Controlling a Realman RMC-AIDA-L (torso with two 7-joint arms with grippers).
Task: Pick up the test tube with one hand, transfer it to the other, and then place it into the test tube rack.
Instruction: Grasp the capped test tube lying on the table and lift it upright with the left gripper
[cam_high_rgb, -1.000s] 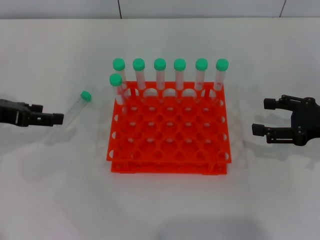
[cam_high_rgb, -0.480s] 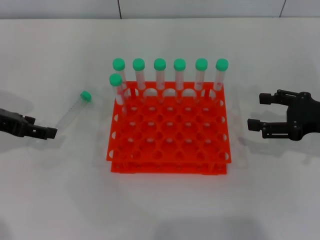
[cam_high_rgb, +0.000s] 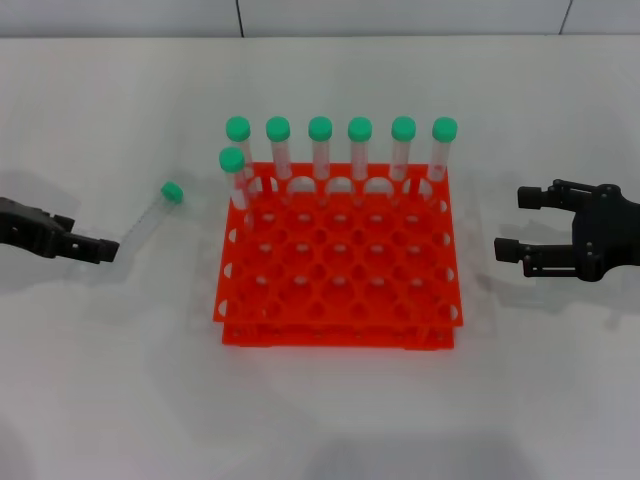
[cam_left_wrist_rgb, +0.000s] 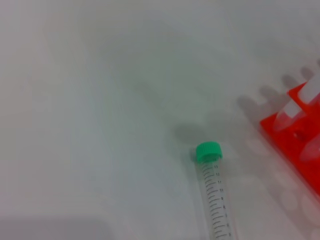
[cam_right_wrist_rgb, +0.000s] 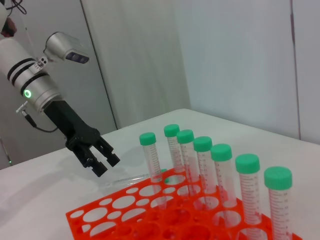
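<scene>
Meanwhile, the test tube (cam_high_rgb: 150, 215) lay flat on the table (cam_high_rgb: 120, 380) at nine o'clock of the test tube rack (cam_high_rgb: 338, 262). My left gripper (cam_high_rgb: 105, 250) hovered just beside its clear end, prongs parted wide around nothing. My right gripper (cam_high_rgb: 515, 224) waited at three o'clock, spread wide.

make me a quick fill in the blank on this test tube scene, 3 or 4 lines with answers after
1. The loose test tube lies on the table to the robot's ____ of the test tube rack.
2. The number of green-capped tubes standing upright in the rack is ____.
3. The right tool, with its prongs spread apart and holding nothing, is ____.
4. The left tool is near the loose tube's ____ end, the one opposite the cap.

Missing words: left; seven; open; bottom
</scene>
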